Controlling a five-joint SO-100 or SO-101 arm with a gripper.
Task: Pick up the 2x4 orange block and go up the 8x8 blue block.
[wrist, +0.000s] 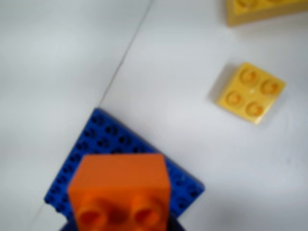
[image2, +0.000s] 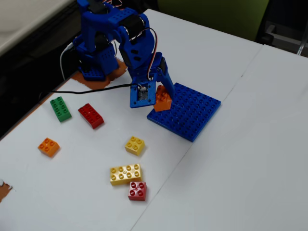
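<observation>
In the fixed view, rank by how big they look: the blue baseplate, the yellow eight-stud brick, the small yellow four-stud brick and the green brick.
1. blue baseplate, by far
2. yellow eight-stud brick and green brick: look alike, not ranked
3. yellow four-stud brick

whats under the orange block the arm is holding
Under the 2x2 orange block, the 8x8 blue block lies on the white table; the wrist view shows its studs behind the brick. The brick does not touch the plate; the fingers are hidden.
</observation>
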